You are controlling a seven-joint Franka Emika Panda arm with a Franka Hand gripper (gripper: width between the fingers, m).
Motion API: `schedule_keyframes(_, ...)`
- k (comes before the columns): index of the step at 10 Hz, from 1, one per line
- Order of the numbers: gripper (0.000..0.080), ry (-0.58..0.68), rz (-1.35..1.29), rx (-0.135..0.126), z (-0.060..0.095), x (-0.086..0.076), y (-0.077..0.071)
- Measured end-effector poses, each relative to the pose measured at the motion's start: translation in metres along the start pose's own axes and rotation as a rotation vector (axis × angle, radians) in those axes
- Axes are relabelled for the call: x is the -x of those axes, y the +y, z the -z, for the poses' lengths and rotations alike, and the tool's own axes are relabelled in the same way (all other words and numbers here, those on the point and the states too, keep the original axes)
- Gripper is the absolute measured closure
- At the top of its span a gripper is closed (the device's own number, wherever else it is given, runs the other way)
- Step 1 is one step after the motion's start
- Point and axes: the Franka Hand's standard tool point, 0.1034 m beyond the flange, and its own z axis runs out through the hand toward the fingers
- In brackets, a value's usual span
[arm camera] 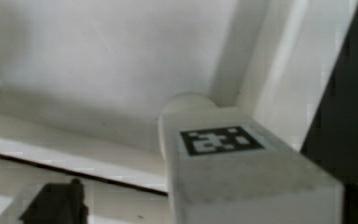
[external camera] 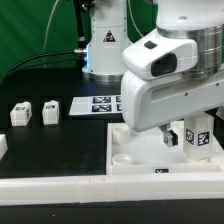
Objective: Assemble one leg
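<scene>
Tool (external camera: 175, 133) hangs low over the white tray (external camera: 140, 165) on the black bench (external camera: 60, 150), at the exterior view's right, with the arm's bulky wrist bent down above it; it is spread, not pinching. The wrist view shows the leg (arm camera: 247, 175) close up, inside the tray beside its wall, one dark finger (arm camera: 51, 203) showing apart from it, its label a black-and-white square tag (arm camera: 220, 140).

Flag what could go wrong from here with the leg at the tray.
The leg blocks much of the wrist view and only the rim of the tray's socket shows there, so a misaligned insertion could go unnoticed.
The gripper doesn't clamp the leg; it might tilt or slip.
</scene>
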Motion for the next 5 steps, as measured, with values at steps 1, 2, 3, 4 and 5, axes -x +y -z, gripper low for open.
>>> schedule_keyframes(1, 0.015, 0.006, 0.008, 0.003, 0.0007, -0.002, -0.0038)
schedule_keyframes(2, 0.015, 0.01, 0.011, 0.004, 0.0022, -0.0033, -0.0053)
schedule_keyframes(3, 0.015, 0.01, 0.009, 0.004, 0.0019, -0.003, -0.0044)
schedule_keyframes(4, 0.024, 0.01, 0.009, 0.004, 0.002, -0.0031, -0.0047)
schedule_keyframes(5, 0.0387, 0.01, 0.009, 0.004, 0.002, -0.003, -0.0046)
